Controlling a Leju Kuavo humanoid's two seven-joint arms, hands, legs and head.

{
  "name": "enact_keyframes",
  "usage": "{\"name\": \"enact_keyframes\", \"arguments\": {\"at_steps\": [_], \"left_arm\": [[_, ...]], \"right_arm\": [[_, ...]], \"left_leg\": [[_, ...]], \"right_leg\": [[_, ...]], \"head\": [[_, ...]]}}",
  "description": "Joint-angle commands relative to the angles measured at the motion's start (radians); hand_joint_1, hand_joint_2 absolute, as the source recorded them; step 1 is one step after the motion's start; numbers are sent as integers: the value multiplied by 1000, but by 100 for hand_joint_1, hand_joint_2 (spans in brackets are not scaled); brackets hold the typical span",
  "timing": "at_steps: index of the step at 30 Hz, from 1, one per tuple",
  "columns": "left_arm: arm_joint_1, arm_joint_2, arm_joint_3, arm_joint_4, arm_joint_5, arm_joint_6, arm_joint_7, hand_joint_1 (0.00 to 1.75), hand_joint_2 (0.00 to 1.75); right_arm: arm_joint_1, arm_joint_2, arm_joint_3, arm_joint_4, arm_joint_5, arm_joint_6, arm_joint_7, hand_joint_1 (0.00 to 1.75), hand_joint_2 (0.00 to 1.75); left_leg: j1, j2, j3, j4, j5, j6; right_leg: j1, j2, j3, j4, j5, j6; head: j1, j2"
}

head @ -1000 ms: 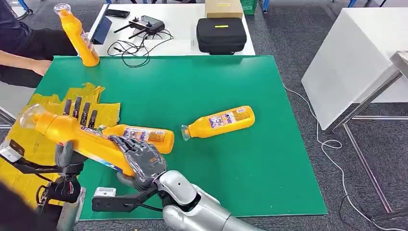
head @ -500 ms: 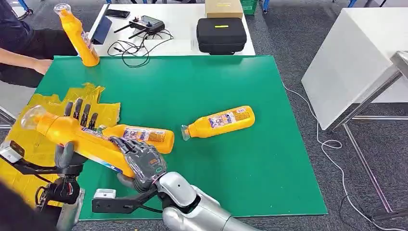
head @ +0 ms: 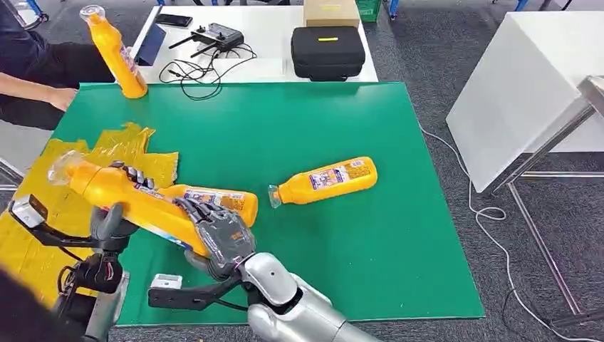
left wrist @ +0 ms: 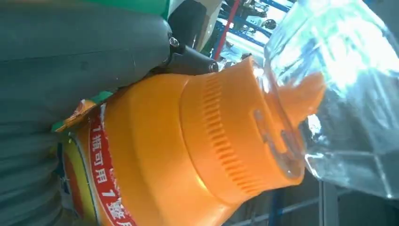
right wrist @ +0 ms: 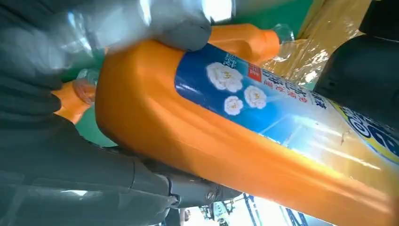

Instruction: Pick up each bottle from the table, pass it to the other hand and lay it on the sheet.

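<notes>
The held bottle is being carried above the near left part of the counter, its long axis lying diagonally with the clear-capped neck pointing up and to the far left, over the yellow sheet, and its base pointing to the near right. It is being grasped at both ends: the left robot hand is being wrapped around the neck end, fingers curled over the top, while the right robot hand is being clamped on the base end. A second bottle is lying just behind, partly hidden, cap toward the sheet. A third bottle is lying well apart on open green surface, cap pointing left. A fourth bottle is being kept tilted at the far left edge, beside a person's arm. Wide bare green is being left toward the right and near edges. Compared with a second ago, the left fingers, then spread upright behind the bottle, are now being closed over it, and the bottle is being held slightly farther right.
</notes>
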Motion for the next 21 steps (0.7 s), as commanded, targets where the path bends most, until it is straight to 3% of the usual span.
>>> {"name": "enact_keyframes", "arguments": {"at_steps": [1,7,13,19,21], "left_arm": [[-129,10,-8,107,-186,168,-99,175,175],[-149,65,69,158,-428,413,-186,175,175],[-166,92,138,187,-519,526,-206,175,175],[-168,101,155,190,-523,530,-207,175,175],[-169,103,192,179,-548,605,-230,175,175]], "right_arm": [[32,-28,-137,2,47,36,10,0,0],[43,-112,-283,-166,0,82,-24,0,0],[60,-137,-359,-267,-22,113,-25,0,0],[60,-146,-371,-288,-26,125,-27,0,0],[60,-155,-389,-300,-50,130,-41,0,0]], "left_leg": [[1,-5,4,-1,-1,0],[1,-2,3,0,-1,0],[1,-2,3,0,-1,0],[1,-2,3,-1,-1,0],[0,-2,0,-1,0,0]], "right_leg": [[1,-7,6,-1,-3,0],[1,-4,4,-1,-1,0],[1,-4,4,0,-2,0],[1,-4,5,0,-2,0],[0,-4,2,0,-1,0]], "head": [[0,0],[0,0],[0,0],[0,0],[-1,0]]}}
